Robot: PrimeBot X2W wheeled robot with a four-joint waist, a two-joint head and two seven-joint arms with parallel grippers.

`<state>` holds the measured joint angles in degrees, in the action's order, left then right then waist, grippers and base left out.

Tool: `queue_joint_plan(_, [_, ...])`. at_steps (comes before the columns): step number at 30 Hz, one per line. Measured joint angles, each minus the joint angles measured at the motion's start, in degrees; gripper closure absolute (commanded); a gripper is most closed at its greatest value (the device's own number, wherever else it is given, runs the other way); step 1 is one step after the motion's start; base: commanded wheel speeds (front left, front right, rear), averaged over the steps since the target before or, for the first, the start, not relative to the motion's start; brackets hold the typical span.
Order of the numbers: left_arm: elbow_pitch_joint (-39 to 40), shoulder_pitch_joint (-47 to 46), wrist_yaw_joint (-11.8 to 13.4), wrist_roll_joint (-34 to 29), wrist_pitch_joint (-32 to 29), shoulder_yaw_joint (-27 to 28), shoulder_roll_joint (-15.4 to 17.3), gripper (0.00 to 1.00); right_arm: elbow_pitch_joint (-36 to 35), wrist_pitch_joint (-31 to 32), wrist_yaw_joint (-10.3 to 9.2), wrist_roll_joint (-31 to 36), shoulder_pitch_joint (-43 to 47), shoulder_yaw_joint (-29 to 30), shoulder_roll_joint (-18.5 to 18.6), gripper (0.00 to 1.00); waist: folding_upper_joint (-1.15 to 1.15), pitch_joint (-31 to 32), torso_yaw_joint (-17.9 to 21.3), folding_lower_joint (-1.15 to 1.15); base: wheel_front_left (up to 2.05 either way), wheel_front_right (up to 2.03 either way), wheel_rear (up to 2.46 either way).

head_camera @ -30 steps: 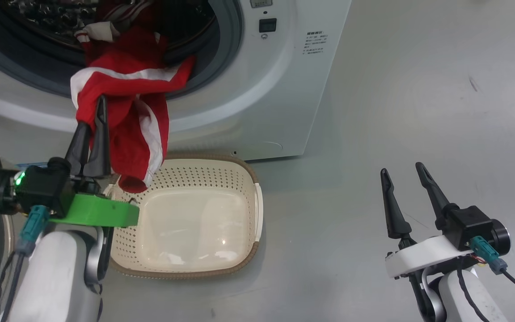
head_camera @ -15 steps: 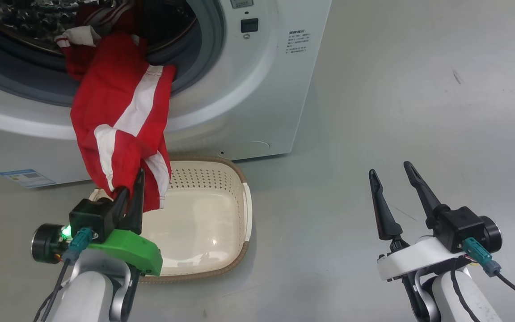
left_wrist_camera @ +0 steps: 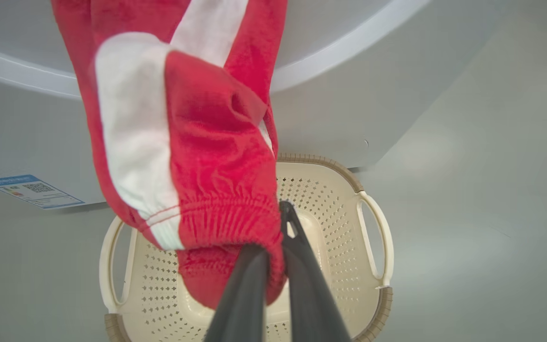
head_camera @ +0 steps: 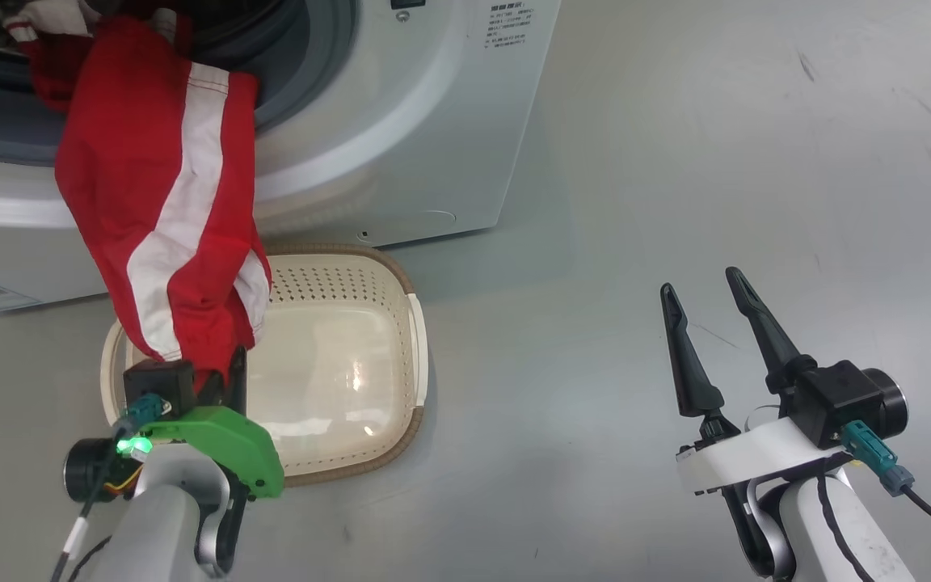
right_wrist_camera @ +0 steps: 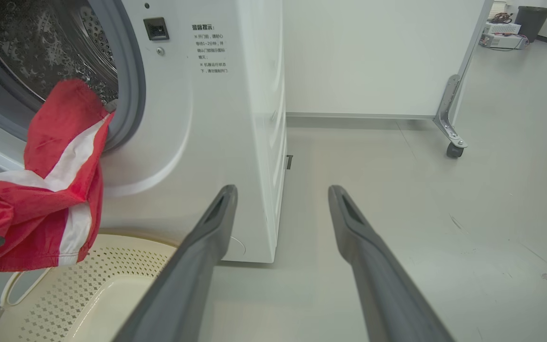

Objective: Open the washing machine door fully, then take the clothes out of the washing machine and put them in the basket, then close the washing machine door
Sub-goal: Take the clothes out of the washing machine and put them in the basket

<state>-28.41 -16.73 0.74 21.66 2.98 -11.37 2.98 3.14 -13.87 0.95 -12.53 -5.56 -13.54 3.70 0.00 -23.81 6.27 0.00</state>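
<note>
The white washing machine (head_camera: 401, 121) stands at the upper left with its drum mouth open; its door is out of view. Red clothes (head_camera: 166, 202) with a white stripe trail from the drum down over the cream basket (head_camera: 413, 339) on the floor in front. My left gripper (head_camera: 229, 360) is shut on the garment's lower cuff, just above the basket's left half. In the left wrist view the gripper (left_wrist_camera: 273, 228) pinches the elastic hem of the clothes (left_wrist_camera: 207, 156) over the basket (left_wrist_camera: 330, 164). My right gripper (head_camera: 699, 280) stands open over the bare floor to the right, holding nothing.
Grey floor (head_camera: 676, 162) stretches to the right of the machine. The right wrist view shows the steel drum (right_wrist_camera: 50, 42), a white wheeled panel with a caster (right_wrist_camera: 454, 149) and a dark bin (right_wrist_camera: 532, 19) far behind. A blue label (left_wrist_camera: 31, 190) sits low on the washer front.
The camera has tilted and shifted. My left gripper has drawn the red garment down and out of the drum, from beside the opening to just above the basket. The right gripper has stayed open and still.
</note>
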Motion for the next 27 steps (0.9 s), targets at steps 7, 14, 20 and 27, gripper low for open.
queue_joint_plan(7, [-6.0,-7.2,0.8,0.1,-1.8,1.1,-0.1,1.00,-1.7,0.0,0.00,0.0,-1.4,-0.7,-0.1,0.00,0.00,-4.3,1.5,0.00,0.00,0.00,0.00])
queue_joint_plan(14, [-12.0,-12.9,1.1,0.6,-2.9,3.3,1.3,1.00,-2.3,0.0,0.03,-0.2,-3.4,-1.5,-0.3,0.00,0.00,-8.9,3.7,0.01,0.00,0.00,0.00])
queue_joint_plan(20, [-14.8,-17.0,1.1,0.8,-0.8,4.4,3.0,0.00,-2.4,0.0,0.15,-1.0,-5.0,-1.8,-0.5,0.00,0.00,-12.3,6.0,0.01,0.00,0.00,0.00])
queue_joint_plan(27, [-19.5,-18.0,1.0,0.8,0.7,4.4,2.8,0.00,-2.0,-0.1,0.07,-1.6,-6.0,-1.5,-0.5,0.00,0.00,-14.5,7.8,0.01,0.00,0.00,0.00])
